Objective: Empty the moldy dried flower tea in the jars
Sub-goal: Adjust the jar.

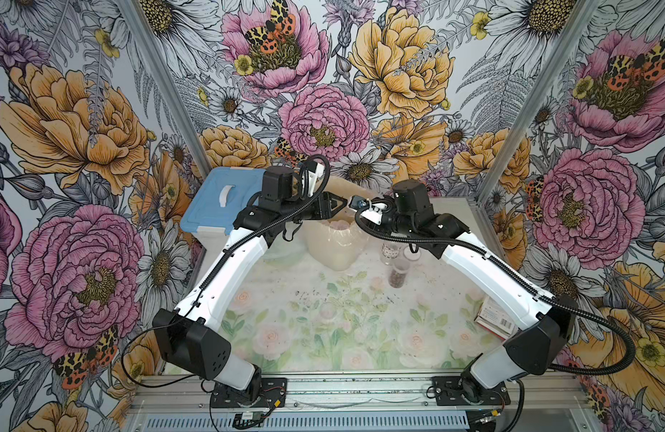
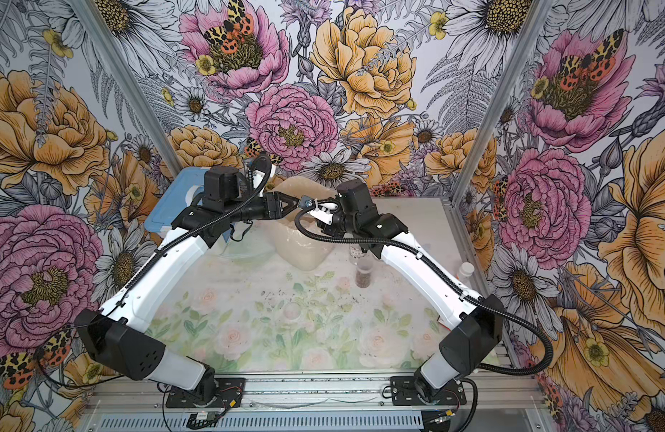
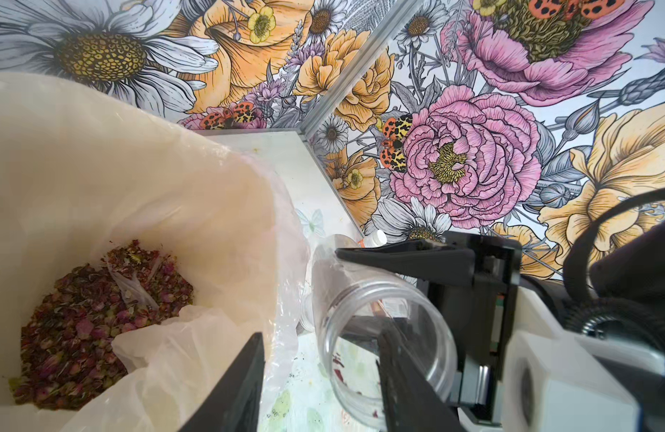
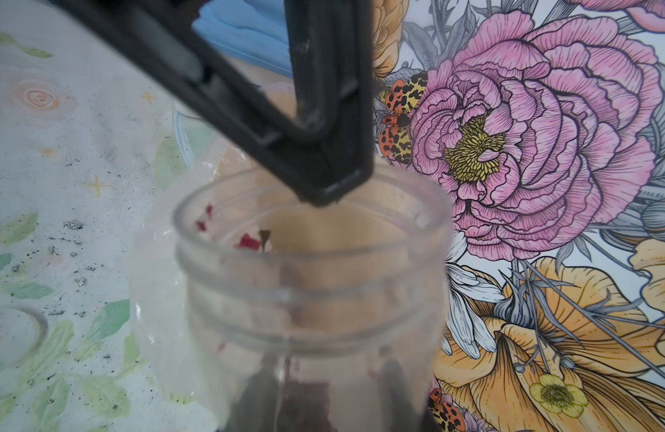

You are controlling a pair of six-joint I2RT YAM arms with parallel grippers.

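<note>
Holding: the right gripper [image 3: 342,291] is clamped on the sides of an open clear jar [image 4: 312,295], whose mouth is turned toward the left gripper [image 3: 319,333].
Left jaws: partly apart. One finger is at the jar's mouth and the other outside its rim, with no grip visible.
Dried flower tea [image 3: 80,329]: heaped in the lined bin [image 3: 196,194], below and beside the left gripper.
Petal scraps [image 4: 248,241]: a few red bits cling inside the jar, just under the left fingertip.
Second jar [image 1: 396,278]: stands on the table [image 1: 323,336] with tea inside. It is nearer the robot's base than the right gripper.
</note>
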